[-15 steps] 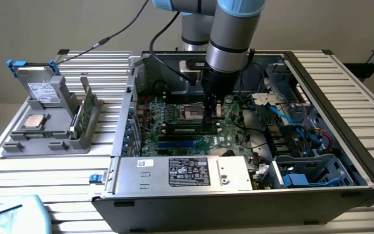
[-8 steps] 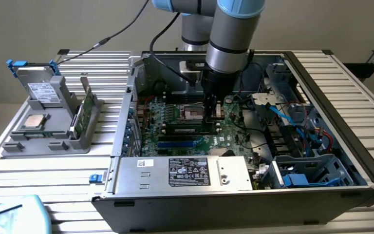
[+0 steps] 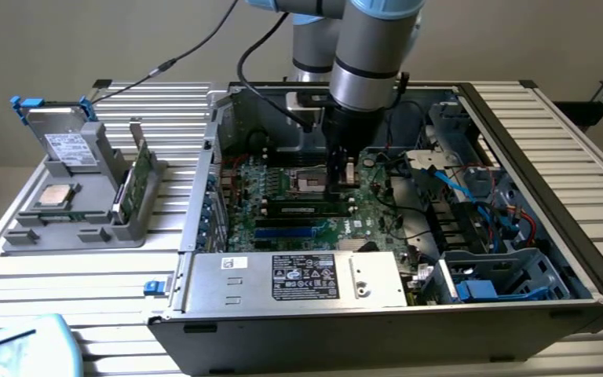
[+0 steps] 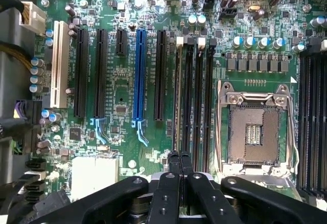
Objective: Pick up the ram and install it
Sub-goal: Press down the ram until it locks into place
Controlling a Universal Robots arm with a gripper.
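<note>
Slatted metal bench [image 3: 92, 275], arm upright inside open computer case [image 3: 532, 157], hand [image 4: 179, 158] closed empty above motherboard [image 4: 122, 86] memory slots [image 4: 194, 96]

I cannot read any text. The black label [image 3: 305, 277] on the power supply [image 3: 291, 280] and the sticker [image 3: 70, 148] on the drive [image 3: 68, 143] carry print too small for me.

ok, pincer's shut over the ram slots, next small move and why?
Probably a short press straight down. The pincer is shut with its tips over one end of the ram slots, and a ram looks to sit in a slot there; whether it is latched I cannot tell.
</note>
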